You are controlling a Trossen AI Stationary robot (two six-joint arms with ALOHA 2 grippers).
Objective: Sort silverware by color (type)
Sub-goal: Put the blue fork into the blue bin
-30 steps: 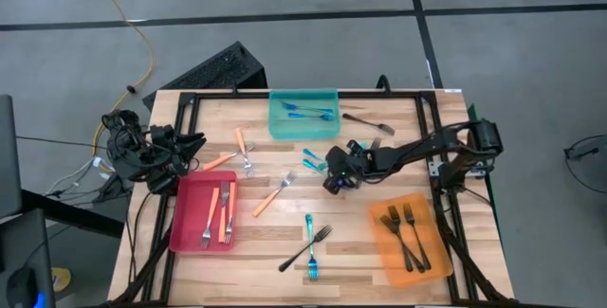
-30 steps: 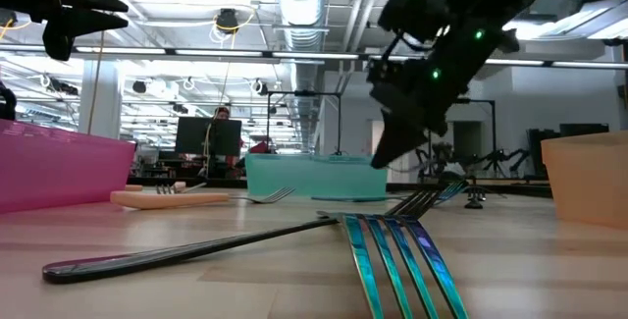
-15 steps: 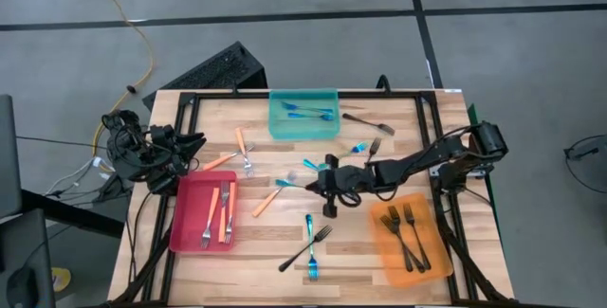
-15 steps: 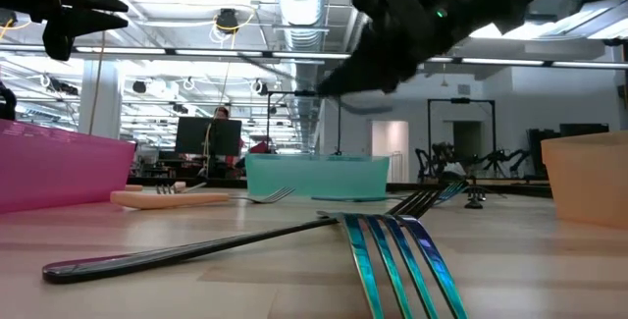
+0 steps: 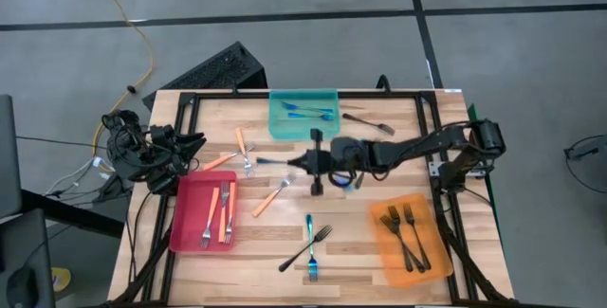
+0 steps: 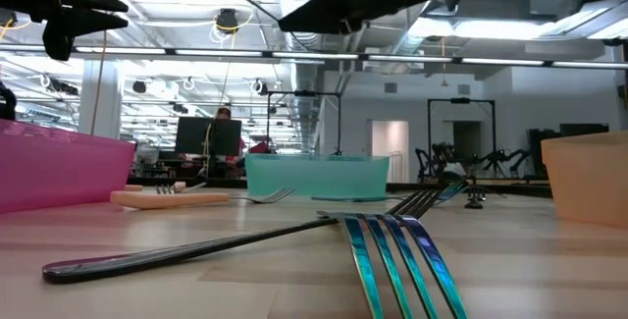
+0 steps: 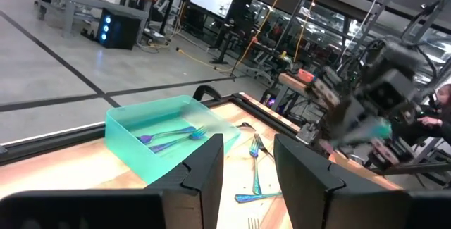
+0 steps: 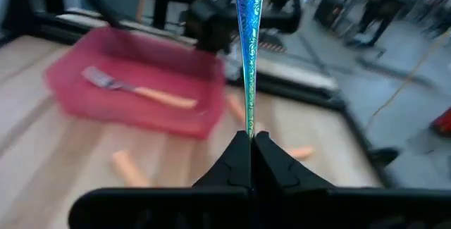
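Observation:
My right gripper (image 5: 298,161) hangs over the table's middle, pointing almost level toward the left edge, shut on a blue fork (image 5: 270,161). The teal tray (image 5: 303,126) at the far side holds blue forks (image 5: 308,112). Orange-handled forks (image 5: 218,211) lie in the red tray (image 5: 187,215), and dark forks (image 5: 406,232) in the orange tray (image 5: 432,251). Loose forks lie flat on the wood: orange (image 5: 273,194), blue (image 5: 310,246) and dark (image 5: 305,248). My left gripper (image 7: 248,169) waits open at the left edge. My right gripper pinches the blue fork's narrow patterned shaft (image 8: 249,120) between its two fingertips (image 8: 239,151). The fingers lie along the fork, which sticks straight out past them toward the table's left edge. It is lifted clear of the table and roughly level.
More loose forks lie near the far edge: orange ones (image 5: 240,142) at the left and a dark one (image 5: 368,121) beside the teal tray. A black frame (image 5: 180,109) runs around the tabletop. Bare wood shows between the red and orange trays.
My right gripper has risen and gone toward the table's left and far edges. It has tipped from pointing down to nearly level and rolled about its own line. The blue fork in its fingers has come up with it, clear of the wood.

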